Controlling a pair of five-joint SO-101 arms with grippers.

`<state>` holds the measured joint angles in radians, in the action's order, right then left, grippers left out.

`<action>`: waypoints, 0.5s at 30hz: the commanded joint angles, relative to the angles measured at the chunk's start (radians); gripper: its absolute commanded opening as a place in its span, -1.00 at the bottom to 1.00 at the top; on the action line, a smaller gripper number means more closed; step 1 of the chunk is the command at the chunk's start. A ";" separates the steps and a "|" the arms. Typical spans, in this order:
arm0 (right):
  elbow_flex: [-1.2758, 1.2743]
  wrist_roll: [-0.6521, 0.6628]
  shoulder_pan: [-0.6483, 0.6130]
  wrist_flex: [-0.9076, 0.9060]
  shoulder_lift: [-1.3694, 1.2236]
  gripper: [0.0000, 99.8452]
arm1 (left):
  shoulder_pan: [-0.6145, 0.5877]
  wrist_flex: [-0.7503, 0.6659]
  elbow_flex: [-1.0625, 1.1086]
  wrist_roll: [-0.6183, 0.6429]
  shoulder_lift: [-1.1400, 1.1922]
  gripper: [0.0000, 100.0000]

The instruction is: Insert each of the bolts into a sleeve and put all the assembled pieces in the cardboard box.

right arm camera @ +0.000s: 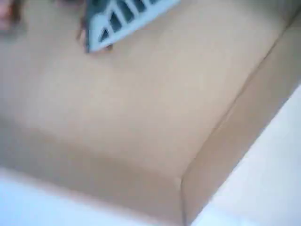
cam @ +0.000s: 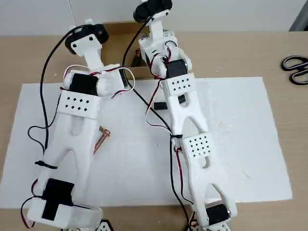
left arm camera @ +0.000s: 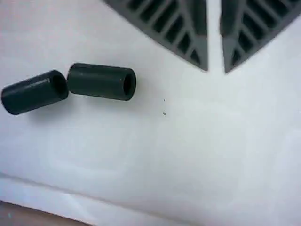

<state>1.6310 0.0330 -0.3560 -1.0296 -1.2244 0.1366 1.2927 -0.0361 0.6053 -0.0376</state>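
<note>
Trouble starts with the sleeves. The closer sleeve (left arm camera: 101,81) and the farther sleeve (left arm camera: 33,92) lie on their sides on the white sheet (left arm camera: 188,155), end to end and touching or nearly so. They are round, so a glancing touch would probably roll them, and closing on one may knock the other away.

Your left end effector (left arm camera: 215,68) hangs near the closer sleeve, all but clenched, with a thin slit between its jaws and nothing in it. You would have to spread it before coming down.

In the high view one copper bolt lies on the sheet just beside the left arm's forearm, where a sideways sweep could knock it away.

Your right end effector (right arm camera: 96,42) is inside the cardboard box (right arm camera: 235,122), above its floor. One ribbed finger shows, with something reddish at its tip, and you cannot tell whether it is clenched or released.

The box wall and corner rise close by, so pulling out low risks catching the rim and dragging the box. The sheet's edge runs not far from the sleeves, with bare surface beyond. Open sheet lies on the right arm's outer side. Scissors (cam: 296,65) sit well apart.
</note>
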 commanded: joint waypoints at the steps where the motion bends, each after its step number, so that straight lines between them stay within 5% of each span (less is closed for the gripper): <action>1: 0.052 0.006 0.007 -0.180 0.142 -0.64 | 0.006 0.005 -0.044 0.006 -0.051 -0.99; 15: 0.051 -0.008 -0.005 -0.713 0.308 -0.64 | 0.000 0.127 -0.038 0.008 -0.207 -0.99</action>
<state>1.6341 0.0330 -0.3544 -1.7016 -0.9881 0.1366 1.3786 -0.0361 0.6068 -0.1972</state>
